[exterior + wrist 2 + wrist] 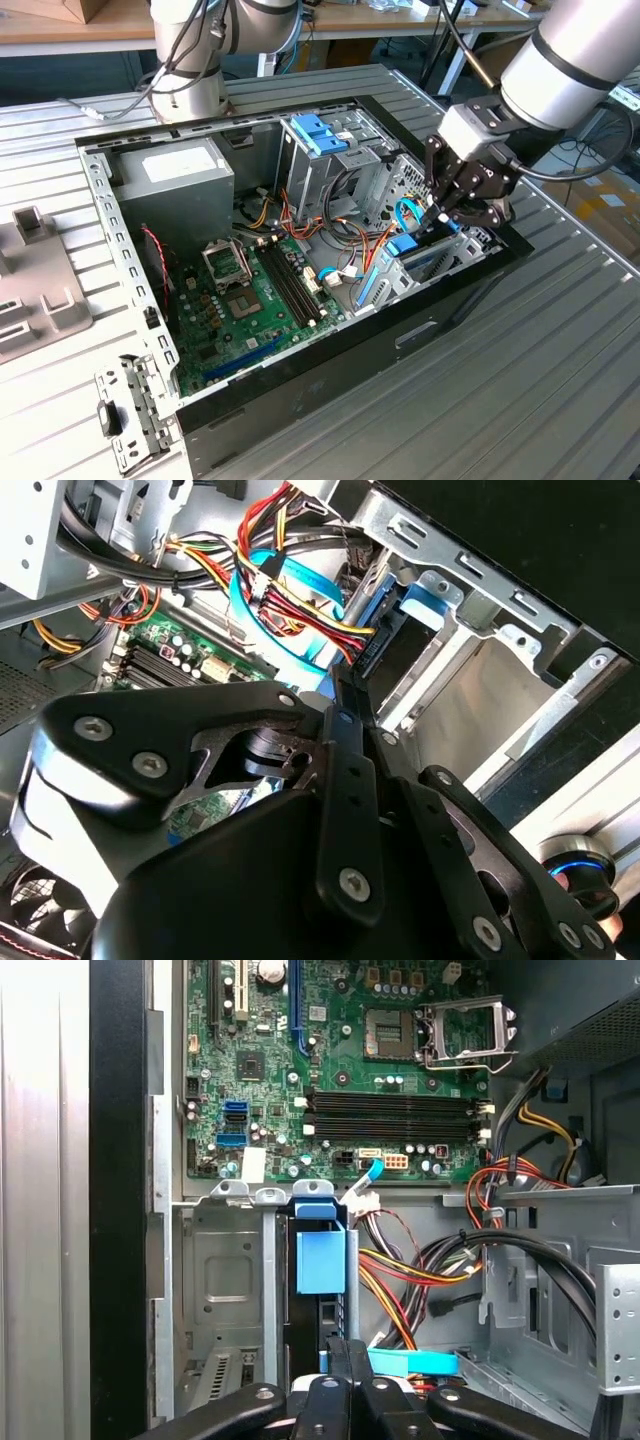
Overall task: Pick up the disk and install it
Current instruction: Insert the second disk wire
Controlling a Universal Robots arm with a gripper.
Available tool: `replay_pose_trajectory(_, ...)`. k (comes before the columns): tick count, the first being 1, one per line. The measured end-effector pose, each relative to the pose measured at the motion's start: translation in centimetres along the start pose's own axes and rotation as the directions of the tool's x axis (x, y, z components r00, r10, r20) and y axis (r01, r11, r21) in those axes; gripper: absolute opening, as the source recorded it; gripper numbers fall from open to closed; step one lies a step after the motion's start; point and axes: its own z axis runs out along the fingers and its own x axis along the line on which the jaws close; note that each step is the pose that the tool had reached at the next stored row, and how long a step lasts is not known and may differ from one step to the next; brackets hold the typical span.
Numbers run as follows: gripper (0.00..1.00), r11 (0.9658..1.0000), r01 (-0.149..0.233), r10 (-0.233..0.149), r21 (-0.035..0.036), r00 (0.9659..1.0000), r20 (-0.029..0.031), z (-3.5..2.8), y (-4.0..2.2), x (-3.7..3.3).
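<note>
Installing step in hand: black two-finger gripper [443, 213], jaws closed on the flat grey-metal disk with light-blue carrier rail [320, 1260], standing upright in the grey drive cage [225, 1280] at the exterior view's right; needs straight downward seating, judging by alignment

- Your exterior view looks down at an angle on the open computer case [300, 400], from a distance.
- Both wrist views sit close above the drive bay [230, 1290], sharing the motherboard [340, 1070].
</note>
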Motion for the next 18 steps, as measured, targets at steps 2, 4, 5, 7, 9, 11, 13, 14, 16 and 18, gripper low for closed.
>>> replay_pose_trajectory(2,0.11,1.0000,0.000,0.000,-0.0019,1.0000,-0.0001,0.13,-0.04,0.06)
replay_pose_trajectory(4,0.11,1.0000,-0.001,0.001,-0.0033,1.0000,0.0008,0.29,-0.09,0.16)
replay_pose_trajectory(5,0.11,1.0000,-0.001,0.001,-0.0033,1.0000,0.0010,0.28,-0.09,0.17)
replay_pose_trajectory(7,0.11,1.0000,0.000,0.000,-0.0034,1.0000,0.0030,0.22,-0.14,0.17)
replay_pose_trajectory(9,0.11,1.0000,0.000,0.000,-0.0034,1.0000,0.0043,-0.31,-0.28,0.11)
replay_pose_trajectory(11,0.11,1.0000,0.000,0.000,-0.0037,1.0000,0.0057,-0.66,-0.60,0.06)
replay_pose_trajectory(13,0.11,1.0000,0.000,0.000,-0.0059,1.0000,0.0095,-0.86,-1.41,0.02)
replay_pose_trajectory(14,0.11,1.0000,0.000,0.001,-0.0067,0.9999,0.0111,-1.00,-1.73,-0.01)
replay_pose_trajectory(16,0.11,1.0000,0.000,0.001,-0.0072,0.9999,0.0139,-1.22,-2.03,-0.05)
replay_pose_trajectory(18,0.11,1.0000,0.000,0.001,-0.0076,0.9999,0.0168,-1.50,-2.33,-0.09)
